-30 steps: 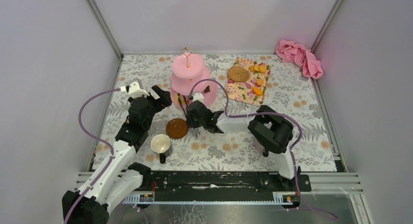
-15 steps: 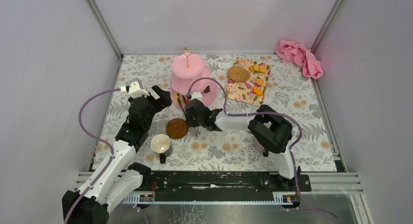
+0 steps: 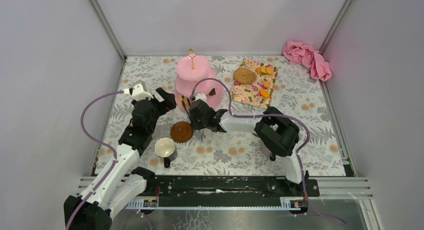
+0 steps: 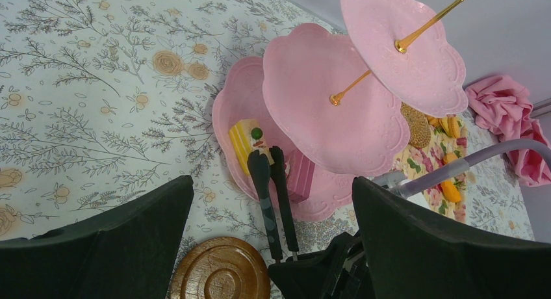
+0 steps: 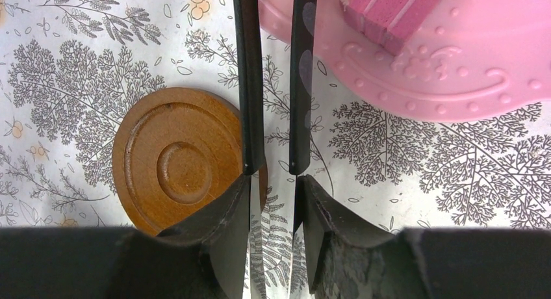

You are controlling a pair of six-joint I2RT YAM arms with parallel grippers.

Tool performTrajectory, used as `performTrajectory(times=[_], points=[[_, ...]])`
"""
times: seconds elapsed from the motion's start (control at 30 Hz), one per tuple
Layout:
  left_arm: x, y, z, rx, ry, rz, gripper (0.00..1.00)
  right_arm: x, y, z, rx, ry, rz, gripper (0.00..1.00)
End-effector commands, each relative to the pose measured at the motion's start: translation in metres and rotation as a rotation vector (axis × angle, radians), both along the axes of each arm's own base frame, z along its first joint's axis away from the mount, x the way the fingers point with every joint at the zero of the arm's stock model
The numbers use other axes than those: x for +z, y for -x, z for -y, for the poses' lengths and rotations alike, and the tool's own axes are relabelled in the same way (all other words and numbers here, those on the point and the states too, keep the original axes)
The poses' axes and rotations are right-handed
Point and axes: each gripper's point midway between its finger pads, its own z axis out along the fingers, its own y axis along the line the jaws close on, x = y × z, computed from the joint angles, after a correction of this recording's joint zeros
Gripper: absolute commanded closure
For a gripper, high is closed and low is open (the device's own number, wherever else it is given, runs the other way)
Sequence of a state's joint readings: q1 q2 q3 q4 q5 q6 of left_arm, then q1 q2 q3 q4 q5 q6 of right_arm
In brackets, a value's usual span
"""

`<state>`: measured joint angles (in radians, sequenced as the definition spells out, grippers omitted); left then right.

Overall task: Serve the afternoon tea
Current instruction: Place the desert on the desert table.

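The pink three-tier cake stand point(image 3: 192, 82) stands at the back middle, and its bottom tier holds a yellow cake slice point(image 4: 242, 142) and a pink slice point(image 4: 300, 179). My right gripper point(image 3: 196, 114) is shut on slim black tongs point(image 5: 249, 84), whose tips reach onto the bottom tier at the yellow slice. A brown saucer point(image 3: 181, 132) lies just left of the tongs. A mug point(image 3: 165, 148), pale inside with a dark handle, stands in front of it; another mug is partly hidden under my right arm. My left gripper point(image 3: 164, 101) is open and empty, left of the stand. A second saucer point(image 3: 244, 76) and orange and yellow biscuits point(image 3: 265, 70) lie on a floral mat.
The floral mat point(image 3: 252, 87) lies right of the stand. A pink cloth point(image 3: 306, 57) is bunched in the back right corner. Walls close the table at the left, back and right. The right arm's elbow point(image 3: 277, 132) rests right of centre.
My right gripper has hardly moved. The left arm has not moved.
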<state>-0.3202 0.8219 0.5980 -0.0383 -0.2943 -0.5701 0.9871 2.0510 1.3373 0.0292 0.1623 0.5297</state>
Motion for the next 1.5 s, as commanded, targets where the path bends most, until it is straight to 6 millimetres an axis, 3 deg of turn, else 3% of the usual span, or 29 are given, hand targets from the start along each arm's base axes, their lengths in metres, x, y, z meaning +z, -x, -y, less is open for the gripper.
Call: performTrajectory(times=[0.0, 0.67, 0.83, 1.1, 1.47], points=[[0.018, -0.004, 0.003, -0.006, 0.015, 0.06, 0.0, 0.012, -0.008, -0.01, 0.02, -0.025, 0.009, 0.61], [0.018, -0.004, 0.003, -0.005, 0.017, 0.062, 0.0, 0.011, -0.018, -0.013, 0.024, -0.026, -0.017, 0.6], [0.019, -0.003, 0.002, -0.003, 0.017, 0.064, 0.0, 0.009, -0.02, -0.013, 0.021, -0.022, -0.032, 0.69], [0.02, -0.002, 0.003, -0.007, 0.022, 0.068, 0.0, 0.017, -0.022, -0.013, 0.002, -0.036, -0.035, 1.0], [0.021, -0.002, 0.002, -0.004, 0.027, 0.073, 0.0, 0.025, -0.017, 0.006, -0.058, -0.025, -0.037, 1.0]])
